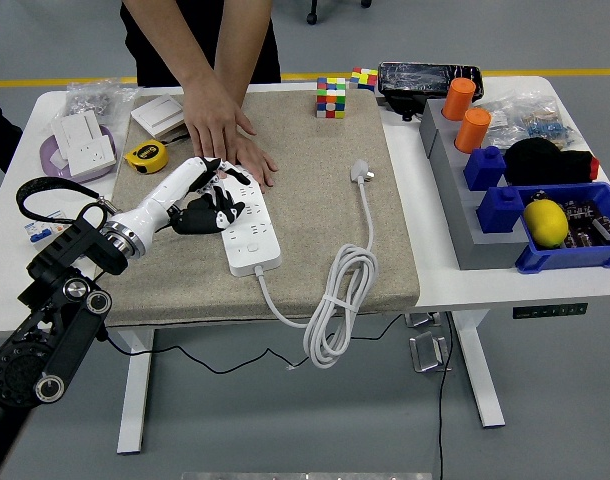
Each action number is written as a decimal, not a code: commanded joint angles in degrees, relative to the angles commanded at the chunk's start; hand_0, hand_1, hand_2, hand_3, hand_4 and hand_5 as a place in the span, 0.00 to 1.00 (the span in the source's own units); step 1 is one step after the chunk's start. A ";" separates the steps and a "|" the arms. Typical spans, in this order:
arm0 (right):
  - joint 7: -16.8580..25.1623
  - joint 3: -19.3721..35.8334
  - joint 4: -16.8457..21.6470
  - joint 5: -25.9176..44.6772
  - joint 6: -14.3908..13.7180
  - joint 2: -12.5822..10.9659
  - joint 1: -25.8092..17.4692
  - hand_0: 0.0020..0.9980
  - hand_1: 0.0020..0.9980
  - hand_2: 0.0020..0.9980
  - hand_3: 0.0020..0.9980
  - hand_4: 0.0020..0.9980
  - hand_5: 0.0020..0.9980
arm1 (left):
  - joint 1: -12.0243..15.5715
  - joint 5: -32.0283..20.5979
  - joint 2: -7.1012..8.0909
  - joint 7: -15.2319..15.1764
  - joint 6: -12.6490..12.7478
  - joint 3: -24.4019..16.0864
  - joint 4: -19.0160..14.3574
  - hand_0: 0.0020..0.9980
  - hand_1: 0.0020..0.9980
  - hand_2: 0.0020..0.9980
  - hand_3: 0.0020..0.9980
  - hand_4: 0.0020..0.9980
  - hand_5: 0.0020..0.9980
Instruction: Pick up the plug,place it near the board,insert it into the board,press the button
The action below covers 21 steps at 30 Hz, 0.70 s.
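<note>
A white power strip (pixel 251 238) lies on the beige mat (pixel 315 210), running from the mat's middle left toward its near edge. My left hand (pixel 207 200) reaches in from the lower left and rests over the strip's middle. Its fingers are curled around the black plug (pixel 197 216), which is mostly hidden under them. A person at the far side presses both hands on the strip's far end. The strip's own white plug (pixel 361 172) and coiled white cable (pixel 335 300) lie to the right. My right arm is out of view.
A yellow tape measure (pixel 145 155), a purple dish (pixel 55 160) with white sockets and a white switch (pixel 157 115) are at the far left. Rubik's cubes (pixel 331 98) stand at the mat's far edge. A grey block (pixel 465 215) with orange cylinders and a blue bin (pixel 585 235) are on the right.
</note>
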 joint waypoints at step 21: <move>-0.12 -1.21 0.09 0.26 -0.01 -0.37 0.07 0.84 0.76 0.75 0.78 1.00 1.00 | -9.44 9.34 0.82 -7.95 3.97 2.25 19.65 0.89 0.93 0.88 0.90 1.00 0.19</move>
